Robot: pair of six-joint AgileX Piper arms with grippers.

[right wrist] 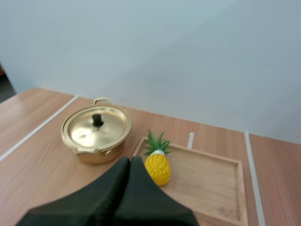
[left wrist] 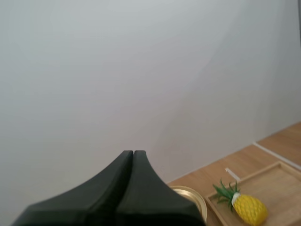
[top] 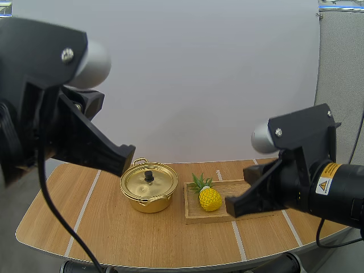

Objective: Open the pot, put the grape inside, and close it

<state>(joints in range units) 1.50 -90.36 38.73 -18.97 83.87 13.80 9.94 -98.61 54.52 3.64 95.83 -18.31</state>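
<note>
A gold pot (top: 149, 187) stands at the table's middle with its lid on and a black knob (top: 149, 176) on top. Right of it a yellow pineapple (top: 209, 197) lies on a wooden tray (top: 196, 218). My left gripper (top: 128, 160) hangs shut on nothing, above and left of the pot. My right gripper (top: 231, 206) is shut on nothing, high above the table. The left wrist view has the shut left gripper (left wrist: 133, 153), the pot's rim (left wrist: 194, 198) and the pineapple (left wrist: 249, 209). Past the shut right gripper (right wrist: 130, 160), the right wrist view has the pot (right wrist: 96, 134), the pineapple (right wrist: 157, 168) and the tray (right wrist: 209, 176).
The wooden table (top: 102, 227) has white lines across it and a curved front edge. Bare tabletop lies left of and in front of the pot. A white wall rises behind the table.
</note>
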